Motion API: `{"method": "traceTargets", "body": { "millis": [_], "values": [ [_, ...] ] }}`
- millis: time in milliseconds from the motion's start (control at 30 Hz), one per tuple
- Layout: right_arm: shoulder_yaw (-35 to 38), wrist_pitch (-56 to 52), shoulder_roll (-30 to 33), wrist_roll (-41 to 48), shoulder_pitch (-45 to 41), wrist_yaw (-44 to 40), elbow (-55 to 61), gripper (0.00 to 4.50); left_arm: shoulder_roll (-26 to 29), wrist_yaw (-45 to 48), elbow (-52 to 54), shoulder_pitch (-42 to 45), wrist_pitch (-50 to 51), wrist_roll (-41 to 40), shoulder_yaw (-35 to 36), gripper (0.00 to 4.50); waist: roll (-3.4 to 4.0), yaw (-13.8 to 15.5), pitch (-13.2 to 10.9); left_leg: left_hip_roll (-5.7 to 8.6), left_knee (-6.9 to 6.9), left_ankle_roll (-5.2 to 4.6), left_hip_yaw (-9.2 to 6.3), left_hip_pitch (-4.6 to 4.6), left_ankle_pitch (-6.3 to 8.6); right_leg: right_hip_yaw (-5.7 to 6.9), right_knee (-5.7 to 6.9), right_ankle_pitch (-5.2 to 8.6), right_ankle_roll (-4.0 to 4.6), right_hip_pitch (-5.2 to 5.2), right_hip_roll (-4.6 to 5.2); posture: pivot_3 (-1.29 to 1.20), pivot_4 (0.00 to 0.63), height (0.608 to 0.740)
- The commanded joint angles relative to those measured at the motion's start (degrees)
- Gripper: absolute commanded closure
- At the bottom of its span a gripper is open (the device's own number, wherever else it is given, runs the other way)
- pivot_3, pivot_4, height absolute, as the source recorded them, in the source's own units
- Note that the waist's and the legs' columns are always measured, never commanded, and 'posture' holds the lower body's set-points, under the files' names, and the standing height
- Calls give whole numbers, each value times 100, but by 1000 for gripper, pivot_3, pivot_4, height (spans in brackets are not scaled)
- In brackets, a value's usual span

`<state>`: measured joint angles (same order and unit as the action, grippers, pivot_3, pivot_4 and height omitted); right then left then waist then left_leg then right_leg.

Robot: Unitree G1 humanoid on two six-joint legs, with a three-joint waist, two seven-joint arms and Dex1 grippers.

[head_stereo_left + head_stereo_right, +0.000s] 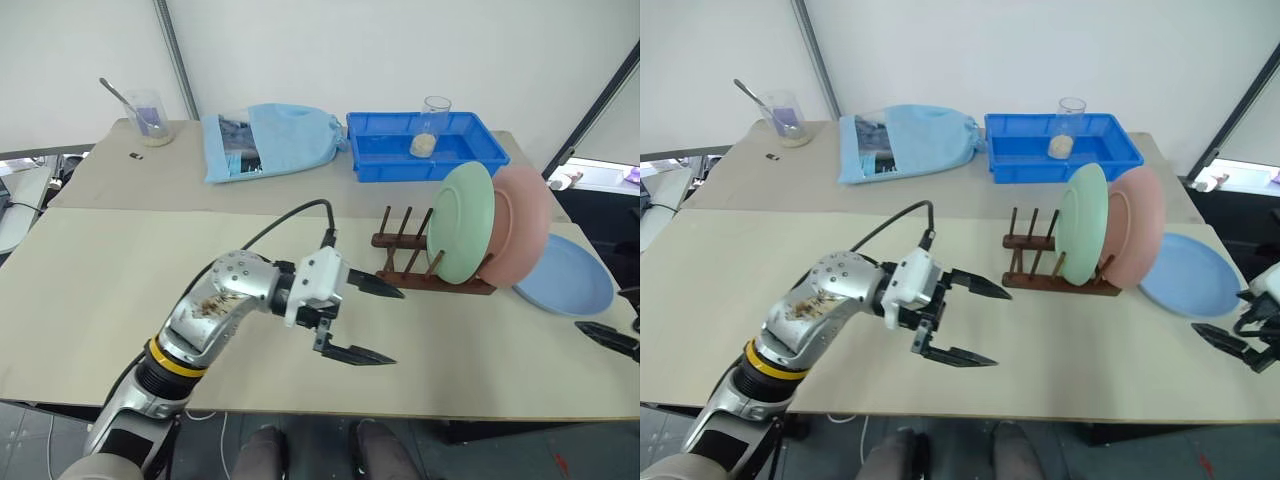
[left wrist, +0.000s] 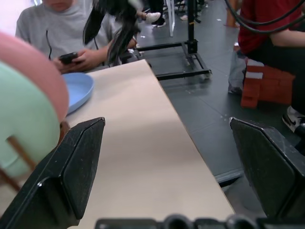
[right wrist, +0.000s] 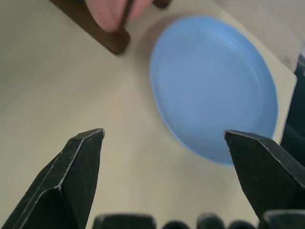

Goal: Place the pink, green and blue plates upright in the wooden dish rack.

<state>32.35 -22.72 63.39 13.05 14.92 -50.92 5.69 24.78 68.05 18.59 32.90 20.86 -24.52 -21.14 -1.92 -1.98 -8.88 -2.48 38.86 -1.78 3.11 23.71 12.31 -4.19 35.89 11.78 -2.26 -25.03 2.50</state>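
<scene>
On rack [image 1: 432, 278]: green plate [image 1: 462, 222], pink plate [image 1: 520, 226] upright | blue plate [image 1: 563, 275] flat | both tools spread, empty

Bright, even indoor light, soft shadows, head views sharp — right wrist view blurred

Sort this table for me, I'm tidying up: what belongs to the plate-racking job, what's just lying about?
Job: green plate, pink plate, blue plate, wooden dish rack.
Lying about: blue tray, glass, blue cloth bag, beaker.
</scene>
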Motion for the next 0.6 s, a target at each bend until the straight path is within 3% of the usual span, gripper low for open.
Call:
{"method": "traceTargets", "body": {
  "millis": [33,200,367,467,600],
  "values": [
    [-907,892,-58,-647,-771,327,-770,46,-156,-121,88,-61,-329,206,-150,0,4,-19,0,1,-4,0,-1,-1,0,0,0,0,1,-1,-2,0,150,719],
    [-2022,1568,-257,-1345,-2027,599,-2150,46,-299,-187,-9,-23,-472,371,-236,0,7,-8,0,6,-13,-1,-12,4,-1,0,5,6,9,-3,-7,0,150,719],
    [-2573,1732,-451,-1687,-2839,730,-3209,46,-304,-177,19,-40,-435,375,-191,0,9,42,0,14,-7,-2,-11,5,-1,-3,4,5,4,-1,0,0,150,719],
    [-2734,1627,-560,-1750,-3136,726,-3582,832,-286,-185,31,-44,-418,380,-183,0,8,54,-1,14,-4,-2,-10,2,-1,-6,5,4,2,3,0,0,150,719],
    [-2797,1525,-654,-1747,-3281,723,-3686,2235,-263,-210,61,-61,-398,378,-164,0,8,66,0,14,-3,-2,-10,0,-1,-7,6,3,0,6,0,0,150,719]
  ]
}}
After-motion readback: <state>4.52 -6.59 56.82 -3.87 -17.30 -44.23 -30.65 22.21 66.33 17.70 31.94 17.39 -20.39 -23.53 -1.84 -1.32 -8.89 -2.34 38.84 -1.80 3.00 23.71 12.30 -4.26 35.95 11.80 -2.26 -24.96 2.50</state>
